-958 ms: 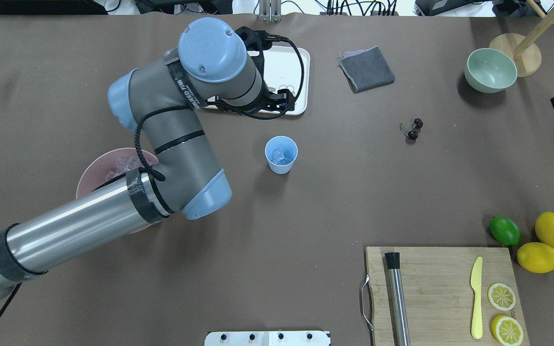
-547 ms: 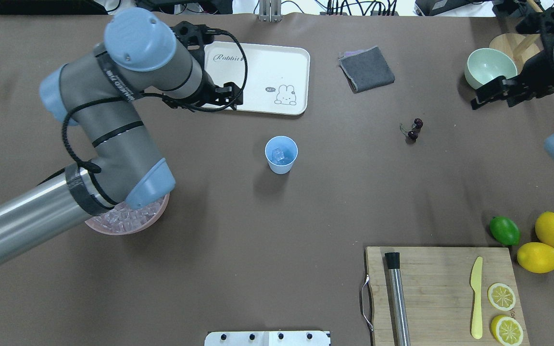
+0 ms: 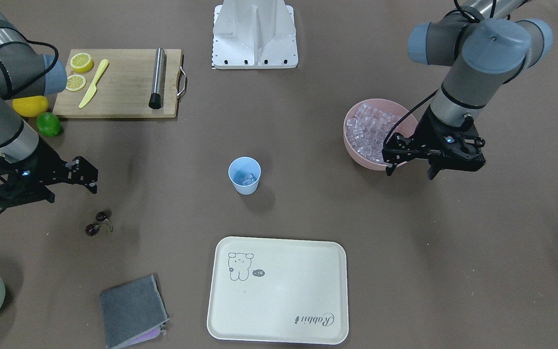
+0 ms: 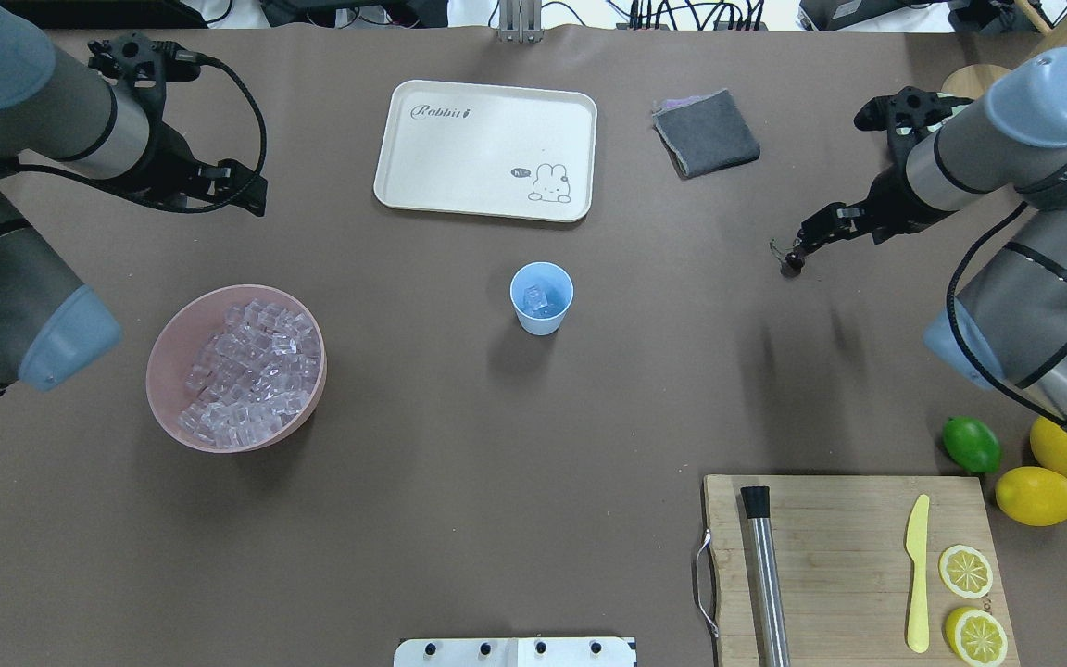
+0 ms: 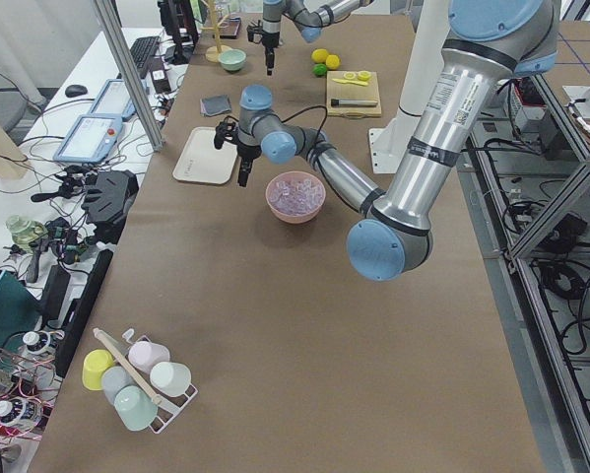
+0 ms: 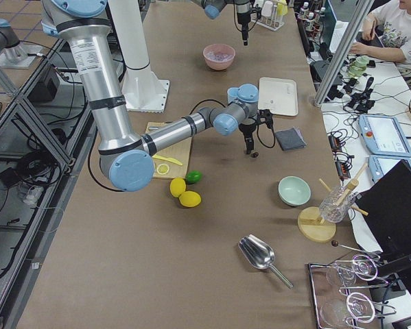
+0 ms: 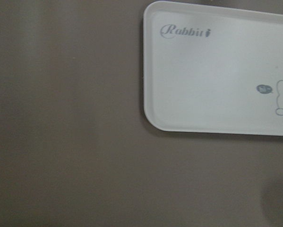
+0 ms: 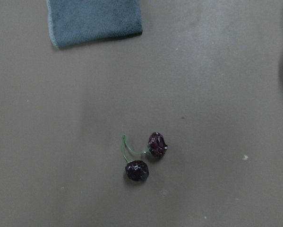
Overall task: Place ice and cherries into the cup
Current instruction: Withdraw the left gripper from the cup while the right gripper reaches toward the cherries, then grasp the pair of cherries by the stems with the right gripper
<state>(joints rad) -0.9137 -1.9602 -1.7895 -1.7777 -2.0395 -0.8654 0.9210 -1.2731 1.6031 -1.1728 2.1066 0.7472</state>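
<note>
Overhead: behind the robot, high, looking forward and down over the whole table [image 4: 459, 408].
Front-facing: from the opposite side, facing the robot, steeply down; same table, mirrored.
Side views: far back at each table end, looking along it.
Left wrist: rides the left pincer [image 4: 251, 190], close, facing down on the tray [image 7: 202, 80] beside it.
Right wrist: rides the right pincer [image 4: 804, 245], close, over the cherries [image 8: 143, 161] below it, the cloth [image 8: 94, 19] beyond.
Shared: both table-wide views also show the tray and cherries.

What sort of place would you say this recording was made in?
Probably a robotics lab, staged as a drinks station: aluminium framing and tablets beside the table, plus a cutting board with lemon slices.
</note>
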